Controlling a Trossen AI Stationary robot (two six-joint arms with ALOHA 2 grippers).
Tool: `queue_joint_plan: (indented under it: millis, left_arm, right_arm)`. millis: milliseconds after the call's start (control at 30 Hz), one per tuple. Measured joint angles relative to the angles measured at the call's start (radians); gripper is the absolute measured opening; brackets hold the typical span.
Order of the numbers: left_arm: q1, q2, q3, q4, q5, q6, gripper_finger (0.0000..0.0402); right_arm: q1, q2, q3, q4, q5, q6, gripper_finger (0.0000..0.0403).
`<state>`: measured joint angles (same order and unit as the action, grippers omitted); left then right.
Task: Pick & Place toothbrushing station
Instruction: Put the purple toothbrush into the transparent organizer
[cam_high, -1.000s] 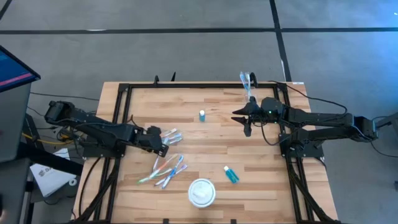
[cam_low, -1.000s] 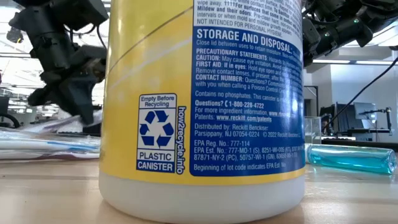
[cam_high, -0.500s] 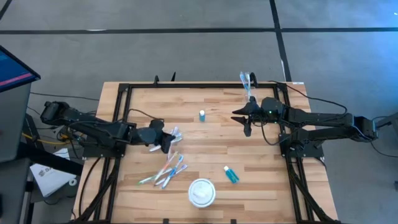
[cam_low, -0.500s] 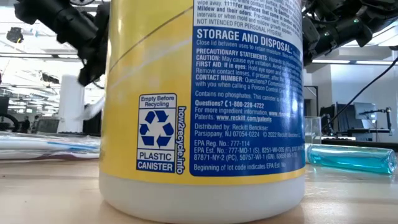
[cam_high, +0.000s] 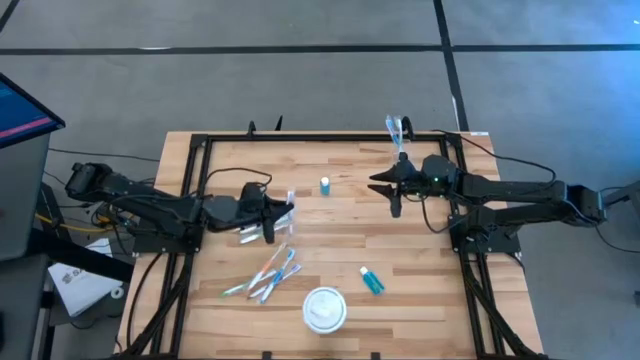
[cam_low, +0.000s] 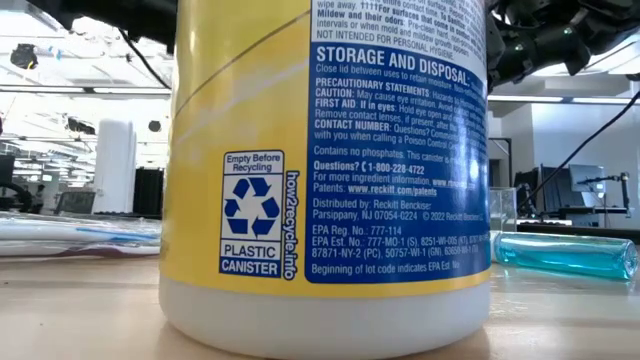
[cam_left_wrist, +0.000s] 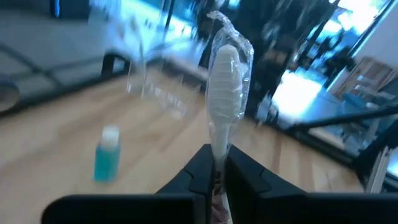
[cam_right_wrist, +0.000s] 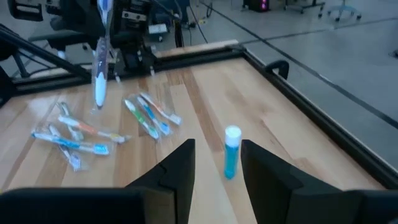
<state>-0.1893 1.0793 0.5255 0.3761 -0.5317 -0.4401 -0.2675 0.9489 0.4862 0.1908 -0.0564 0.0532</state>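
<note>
The overhead camera looks down at a slant on the table (cam_high: 330, 160); the low one sits level, close behind a canister (cam_low: 330, 170).

The left tool (cam_left_wrist: 216, 169) pinches a wrapped white toothbrush (cam_left_wrist: 225, 81) above the table (cam_left_wrist: 56, 155), near a small blue tube (cam_left_wrist: 107, 159).

Right up close in the low view stands a yellow-and-blue canister (cam_low: 325, 170). Its label reads "STORAGE AND DISPOSAL", "PRECAUTIONARY STATEMENTS", "FIRST AID", "Questions? 1-800-228-4722" and "www.reckitt.com/patents". A recycling panel says "Empty Before Recycling", "PLASTIC CANISTER", with "how2recycle.info" alongside.
</note>
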Motion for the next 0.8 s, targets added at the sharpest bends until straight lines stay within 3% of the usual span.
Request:
queue_joint_plan:
  millis: [333,500,800]
  left_arm:
    - [0.048,0.129,0.0,0.324,0.011,0.17,0.0024]
    - [0.087,0.214,0.001,0.507,0.109,0.223,0.001]
    - [0.136,0.379,0.136,0.526,0.18,0.239,0.0016]
  right_arm:
    - [0.025,0.143,0.001,0.225,-0.085,0.0,0.012]
    - [0.024,0.169,0.001,0.279,-0.104,0.0,0.012]
    - [0.025,0.169,0.001,0.299,-0.119,0.0,0.012]
